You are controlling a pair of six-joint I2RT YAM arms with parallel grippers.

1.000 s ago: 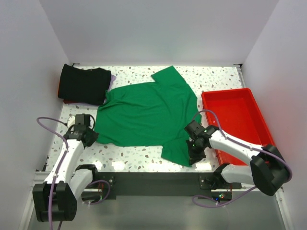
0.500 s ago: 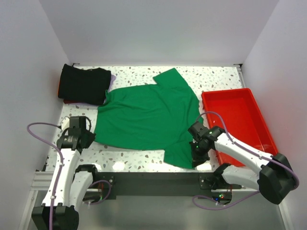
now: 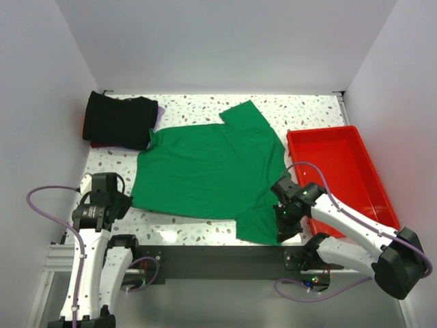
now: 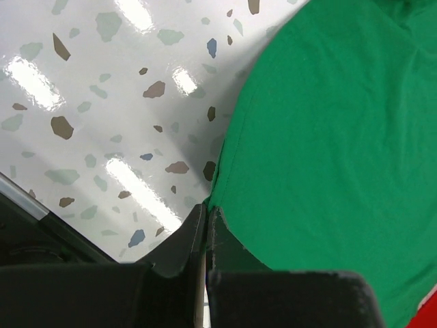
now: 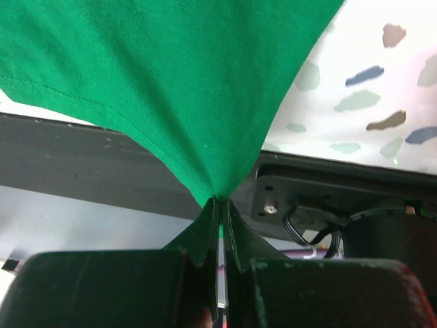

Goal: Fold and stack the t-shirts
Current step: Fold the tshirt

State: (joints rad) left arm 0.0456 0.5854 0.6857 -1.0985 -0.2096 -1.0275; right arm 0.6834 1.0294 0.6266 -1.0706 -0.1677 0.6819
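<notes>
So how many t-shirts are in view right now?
4: a bright green cloth t-shirt spread in the middle, a folded black t-shirt at the far-left corner, with a red cloth edge and a purple cloth edge showing beneath it. More may be hidden underneath.

The white speckled table [image 3: 191, 108] carries 1 green t-shirt [image 3: 205, 167] spread flat across its middle, with 1 sleeve pointing to 12 o'clock and the other reaching the near edge at 5 o'clock. At 10 o'clock, in the far left corner, sits a pile of folded t-shirts [image 3: 121, 120], black on top, just beside the green cloth. At 3 o'clock a red tray [image 3: 321, 131] lies along the right edge.
</notes>
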